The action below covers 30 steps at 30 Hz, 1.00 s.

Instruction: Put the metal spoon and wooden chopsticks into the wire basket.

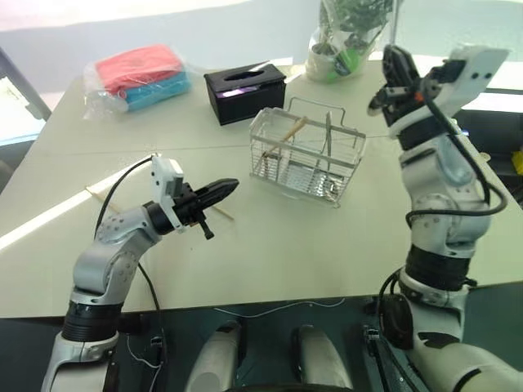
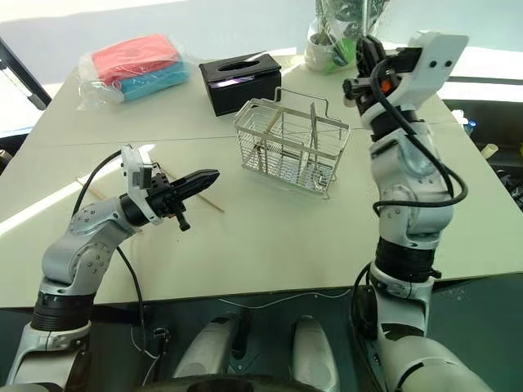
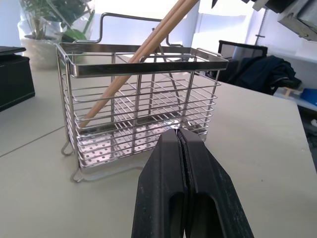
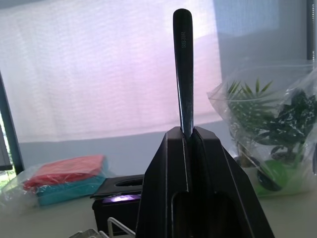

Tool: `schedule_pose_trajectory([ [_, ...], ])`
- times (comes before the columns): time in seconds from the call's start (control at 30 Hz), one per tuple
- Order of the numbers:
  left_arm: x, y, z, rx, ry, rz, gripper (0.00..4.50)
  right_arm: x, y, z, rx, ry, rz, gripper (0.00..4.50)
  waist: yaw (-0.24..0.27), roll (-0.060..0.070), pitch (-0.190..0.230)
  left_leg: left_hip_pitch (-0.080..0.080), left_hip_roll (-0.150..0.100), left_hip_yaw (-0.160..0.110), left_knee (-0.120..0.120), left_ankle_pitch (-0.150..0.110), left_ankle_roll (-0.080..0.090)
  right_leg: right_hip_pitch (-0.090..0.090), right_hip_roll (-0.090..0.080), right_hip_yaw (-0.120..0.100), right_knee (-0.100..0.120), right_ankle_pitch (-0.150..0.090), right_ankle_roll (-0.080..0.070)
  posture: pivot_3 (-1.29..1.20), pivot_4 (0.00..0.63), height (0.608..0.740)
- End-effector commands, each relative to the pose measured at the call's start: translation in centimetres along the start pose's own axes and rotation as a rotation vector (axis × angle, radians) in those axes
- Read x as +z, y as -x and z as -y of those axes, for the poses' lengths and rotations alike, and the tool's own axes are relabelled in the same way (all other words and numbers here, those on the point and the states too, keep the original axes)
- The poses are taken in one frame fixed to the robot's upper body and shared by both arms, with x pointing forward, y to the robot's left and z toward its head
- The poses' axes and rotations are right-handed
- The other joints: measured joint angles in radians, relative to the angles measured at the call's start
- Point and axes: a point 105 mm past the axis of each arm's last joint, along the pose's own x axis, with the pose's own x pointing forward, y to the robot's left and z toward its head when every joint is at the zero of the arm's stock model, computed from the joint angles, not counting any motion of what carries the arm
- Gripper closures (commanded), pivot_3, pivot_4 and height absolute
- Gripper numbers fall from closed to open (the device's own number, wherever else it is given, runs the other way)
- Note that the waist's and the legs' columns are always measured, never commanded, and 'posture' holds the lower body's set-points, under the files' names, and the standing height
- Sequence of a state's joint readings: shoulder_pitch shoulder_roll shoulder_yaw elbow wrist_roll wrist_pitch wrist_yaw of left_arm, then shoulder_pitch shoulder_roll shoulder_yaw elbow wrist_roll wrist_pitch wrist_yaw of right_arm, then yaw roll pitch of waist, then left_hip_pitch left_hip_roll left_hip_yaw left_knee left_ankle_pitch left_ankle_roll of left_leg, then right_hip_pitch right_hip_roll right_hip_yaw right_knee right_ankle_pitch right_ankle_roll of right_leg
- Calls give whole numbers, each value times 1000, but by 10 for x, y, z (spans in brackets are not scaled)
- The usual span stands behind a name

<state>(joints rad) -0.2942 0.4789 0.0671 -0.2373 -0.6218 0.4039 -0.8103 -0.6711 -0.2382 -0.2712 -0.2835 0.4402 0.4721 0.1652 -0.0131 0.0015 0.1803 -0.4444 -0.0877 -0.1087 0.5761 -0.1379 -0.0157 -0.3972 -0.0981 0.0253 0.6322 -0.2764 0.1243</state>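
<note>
The right gripper (image 4: pixel 187 136) is raised high, its two black fingers (image 4: pixel 161 168) pinched on the slim silvery metal spoon (image 4: pixel 183 64), whose long thin handle stands straight out past the fingertips; the spoon's bowl cannot be seen. Below and ahead of these fingers stands the rectangular shiny silver wire basket (image 1: pixel 306 151) with thin loop handles, resting on the pale table (image 1: pixel 310 245).

The left gripper (image 1: pixel 229 189) hovers low over the table with its black fingers (image 3: pixel 163 183) pressed flat together and nothing between them, their tips aimed at the near grid wall of the basket and apart from it.

Inside the basket, a light tan wooden stick (image 3: pixel 133 62) leans aslant, its lower end near the perforated floor and its upper end rising past the rim; whether it is one of the chopsticks or another wooden utensil I cannot tell. A thin, light tan wooden chopstick (image 1: pixel 221 213) lies flat on the table directly under the left fingers. Another thin wooden stick (image 1: pixel 100 196) lies behind that gripper, near the arm.

Beyond the basket, well apart from both pairs of fingers, sit a black rectangular tissue box (image 1: pixel 245 90), a clear plastic bag of folded red and blue cloths (image 1: pixel 139 73), and a potted green plant wrapped in clear plastic (image 1: pixel 347 37).
</note>
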Motion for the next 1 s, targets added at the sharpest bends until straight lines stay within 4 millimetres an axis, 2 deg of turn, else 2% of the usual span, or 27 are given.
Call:
schedule_pose_trajectory([
  [0.03, 15, 1, -4, 20, -48, 51, 4500, 3, 4, -13, 30, -33, 42, 4463, 1, 0, 0, 0, 0, 0, 0, 0, 0, 0, 0, 0, 0, 0, 0, 0, 150, 740],
  [0.4, 15, 0, -4, 33, -44, 62, 4500, -45, 11, -17, 31, -92, -26, 4463, -2, 0, 0, 0, 0, 0, 0, 0, 0, 0, 0, 0, 0, 0, 0, 0, 150, 740],
  [0.6, 17, -1, -5, 44, -45, 71, 4500, -61, 11, -9, 25, -89, -28, 4463, -2, 0, 0, 0, 0, 0, 0, 0, 0, 0, 1, 0, 0, 0, 0, 0, 150, 740],
  [0.87, 19, 2, -4, 60, -47, 78, 4500, -65, 13, -3, 20, -66, -14, 4463, -1, 0, 0, 2, 0, 0, 0, 0, 0, 1, 1, 0, 0, 0, 0, 0, 150, 740],
  [0.97, 20, 3, -4, 65, -46, 81, 4500, -64, 14, -2, 15, -61, -12, 3427, -1, 0, 0, 2, 0, 0, 0, 0, -1, 1, 1, 0, 0, 0, 0, 0, 150, 740],
  [1.0, 20, 3, -4, 65, -46, 82, 4500, -63, 14, -2, 14, -58, -12, 2960, 0, 0, 0, 2, 0, 0, 0, 0, -1, 1, 1, 0, 0, 0, 0, 0, 150, 740],
])
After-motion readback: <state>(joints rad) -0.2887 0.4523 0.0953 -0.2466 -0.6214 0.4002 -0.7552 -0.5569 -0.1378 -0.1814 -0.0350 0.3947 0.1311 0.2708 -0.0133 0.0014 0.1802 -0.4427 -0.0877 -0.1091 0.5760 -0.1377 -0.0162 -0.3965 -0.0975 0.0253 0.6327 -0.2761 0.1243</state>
